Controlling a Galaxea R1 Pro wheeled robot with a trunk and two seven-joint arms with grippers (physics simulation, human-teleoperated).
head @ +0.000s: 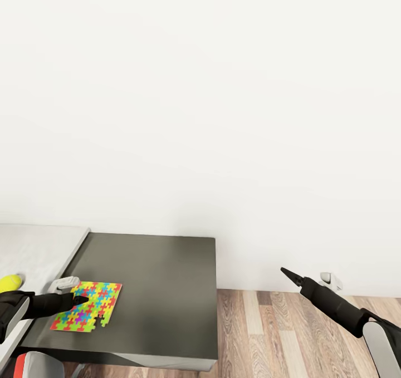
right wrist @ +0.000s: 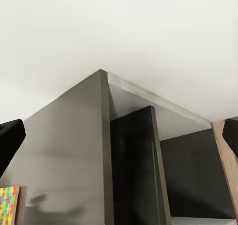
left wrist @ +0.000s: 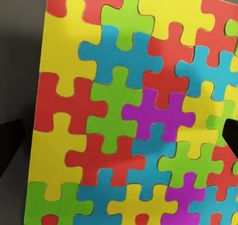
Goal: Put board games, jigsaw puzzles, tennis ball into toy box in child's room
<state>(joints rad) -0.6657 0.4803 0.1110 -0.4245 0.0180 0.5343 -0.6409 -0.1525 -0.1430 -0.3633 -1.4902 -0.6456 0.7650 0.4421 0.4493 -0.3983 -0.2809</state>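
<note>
Home playroom: jigsaw puzzle [head: 87, 306] on desk [head: 161, 289], plank floor [head: 289, 333]

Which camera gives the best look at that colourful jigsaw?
The left wrist view: the jigsaw is close, each piece distinct. The head view shows the whole sheet, small, on the dark table. The right wrist view catches just a corner.

Beneath the left gripper's fingertips [head: 83, 299] lies the flat multicoloured jigsaw sheet [head: 87, 313], while bare dark grey tabletop [head: 161, 289] stretches unobstructed beyond them.
</note>
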